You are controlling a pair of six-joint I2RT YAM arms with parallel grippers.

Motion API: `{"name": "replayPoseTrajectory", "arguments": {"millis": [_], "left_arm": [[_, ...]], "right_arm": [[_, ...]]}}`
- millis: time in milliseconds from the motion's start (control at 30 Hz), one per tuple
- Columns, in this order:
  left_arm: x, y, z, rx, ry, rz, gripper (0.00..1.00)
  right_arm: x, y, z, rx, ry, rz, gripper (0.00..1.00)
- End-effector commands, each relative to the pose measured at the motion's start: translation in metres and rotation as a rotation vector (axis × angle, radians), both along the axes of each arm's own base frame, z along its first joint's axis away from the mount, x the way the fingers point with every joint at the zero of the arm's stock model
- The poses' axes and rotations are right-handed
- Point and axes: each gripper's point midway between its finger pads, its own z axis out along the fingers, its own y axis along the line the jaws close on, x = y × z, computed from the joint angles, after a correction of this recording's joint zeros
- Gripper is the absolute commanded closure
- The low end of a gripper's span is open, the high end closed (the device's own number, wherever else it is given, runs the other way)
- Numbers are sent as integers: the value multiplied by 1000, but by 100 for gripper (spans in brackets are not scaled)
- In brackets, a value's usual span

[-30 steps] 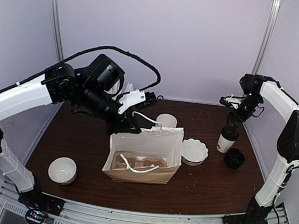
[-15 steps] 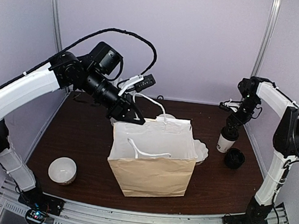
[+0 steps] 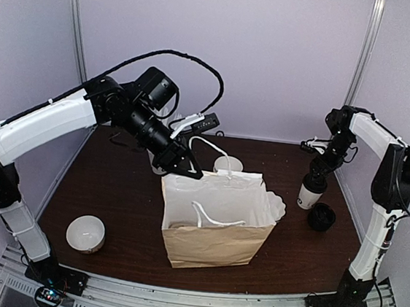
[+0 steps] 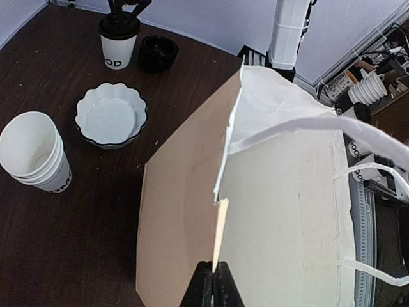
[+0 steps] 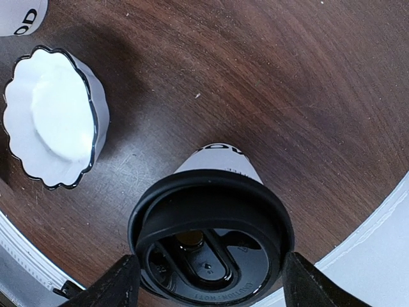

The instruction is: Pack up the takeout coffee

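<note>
Currently takeout coffee (image 3: 308, 194) upright, long axis vertical.

Over the middle of the tabletop (image 3: 113, 188) the bag (image 3: 215, 228) hangs from the left gripper. The cup stack (image 3: 227, 163) is just behind it, and the dish (image 3: 279, 204) is partly hidden behind its right edge. Farther right stands the coffee (image 3: 309, 192), with the lids (image 3: 321, 217) just in front of it. A bowl (image 3: 85, 232) sits at the front left, well apart.

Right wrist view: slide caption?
Lidded takeout coffee centred under the right gripper, fingers flanking its lid; scalloped white bowl nearby.
</note>
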Motion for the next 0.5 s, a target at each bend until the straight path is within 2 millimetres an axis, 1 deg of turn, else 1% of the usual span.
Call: {"name": "replayPoseTrajectory", "arguments": {"millis": [0, 167, 300, 400, 467], "left_arm": [[3, -4, 5, -25, 4, -2, 100], [7, -5, 1, -14, 5, 5, 100], [7, -5, 1, -14, 4, 6, 100], [7, -5, 1, -14, 2, 7, 100], [6, -5, 2, -16, 4, 4, 100]], "right_arm": [[-2, -1, -3, 9, 26, 6, 21], [-5, -2, -4, 8, 41, 5, 22], [-8, 2, 6, 33, 21, 12, 19], [-7, 1, 16, 29, -12, 12, 16], [-4, 0, 21, 21, -36, 14, 15]]}}
